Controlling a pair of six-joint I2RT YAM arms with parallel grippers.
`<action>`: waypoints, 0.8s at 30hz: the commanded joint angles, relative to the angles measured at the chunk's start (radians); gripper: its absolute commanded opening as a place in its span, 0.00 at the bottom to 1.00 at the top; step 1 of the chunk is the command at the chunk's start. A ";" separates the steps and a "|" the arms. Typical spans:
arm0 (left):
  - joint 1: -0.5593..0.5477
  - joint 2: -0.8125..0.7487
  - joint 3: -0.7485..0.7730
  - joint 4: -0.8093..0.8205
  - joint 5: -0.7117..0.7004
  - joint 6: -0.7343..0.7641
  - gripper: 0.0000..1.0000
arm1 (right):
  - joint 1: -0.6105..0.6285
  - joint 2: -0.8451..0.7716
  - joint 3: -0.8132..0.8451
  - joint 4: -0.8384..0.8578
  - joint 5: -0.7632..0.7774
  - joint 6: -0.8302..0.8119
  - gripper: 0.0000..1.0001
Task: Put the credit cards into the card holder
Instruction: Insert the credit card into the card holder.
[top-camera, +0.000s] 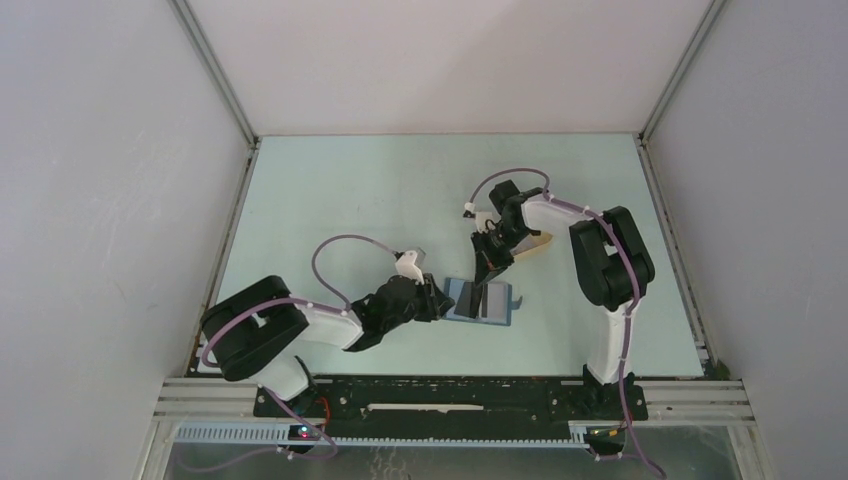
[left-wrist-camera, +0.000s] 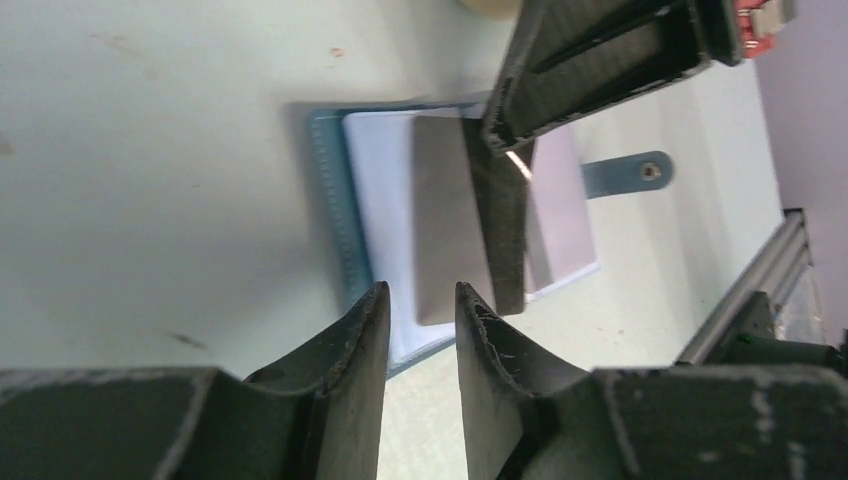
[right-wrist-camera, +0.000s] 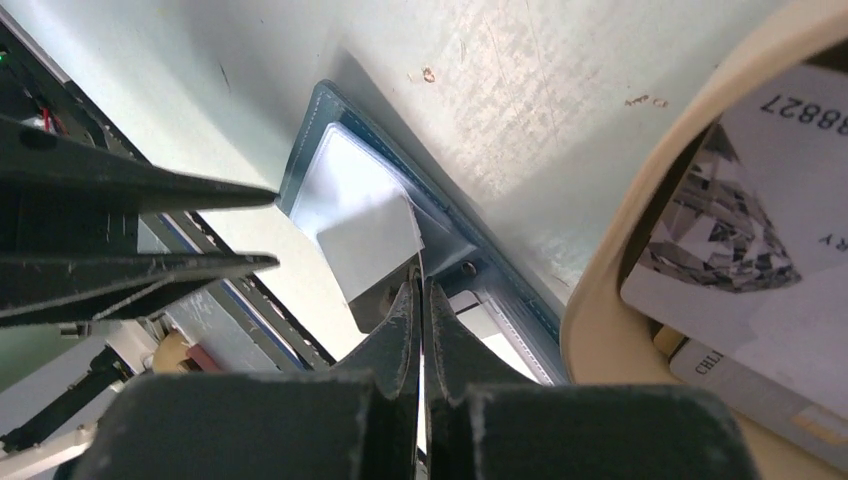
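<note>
The teal-blue card holder lies open on the table, its light blue pockets facing up. My right gripper points down over it, shut on a credit card. That card is greyish with a dark stripe, and it slants onto the pockets. In the right wrist view the card runs from the shut right gripper toward the holder's rim. My left gripper stands partly open at the holder's near edge with nothing between its fingers; from above, the left gripper is at the holder's left side.
A beige oval tray stands just beyond the holder, behind the right arm, and shows as the tray from above. More cards lie in it. The holder's snap tab sticks out to the right, seen from above.
</note>
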 joint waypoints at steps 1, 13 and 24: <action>0.015 -0.032 0.041 -0.130 -0.087 -0.014 0.35 | 0.010 0.040 0.048 -0.017 0.026 -0.075 0.00; 0.031 0.046 0.125 -0.207 -0.028 0.007 0.32 | 0.010 0.098 0.127 -0.093 -0.017 -0.144 0.00; 0.031 0.048 0.128 -0.197 -0.006 0.016 0.31 | 0.008 0.115 0.132 -0.081 -0.024 -0.110 0.00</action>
